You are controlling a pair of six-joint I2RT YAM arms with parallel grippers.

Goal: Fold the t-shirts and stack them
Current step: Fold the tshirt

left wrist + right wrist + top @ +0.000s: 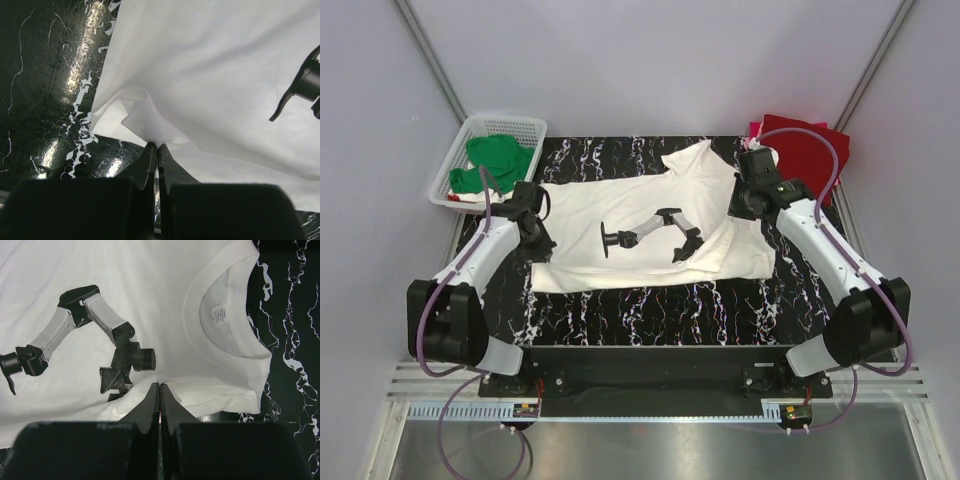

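Note:
The white t-shirt (pixel 620 225) with the black robot-arm print (pixel 655 232) lies spread across the black marbled table (pixel 650 305). My left gripper (pixel 534 243) is shut on a pinch of its left edge, seen in the left wrist view (pixel 158 145), with a small fold of cloth (pixel 137 112) raised there. My right gripper (pixel 744 205) is shut on the shirt's edge below the collar (pixel 220 322), seen in the right wrist view (pixel 159 385). A green t-shirt (pixel 498 160) lies in the basket. Red cloth (pixel 808 150) and a pink edge (pixel 755 128) lie at the back right.
The white lattice basket (pixel 510 125) stands at the back left corner. Grey walls enclose the table on three sides. The red pile sits just behind my right arm.

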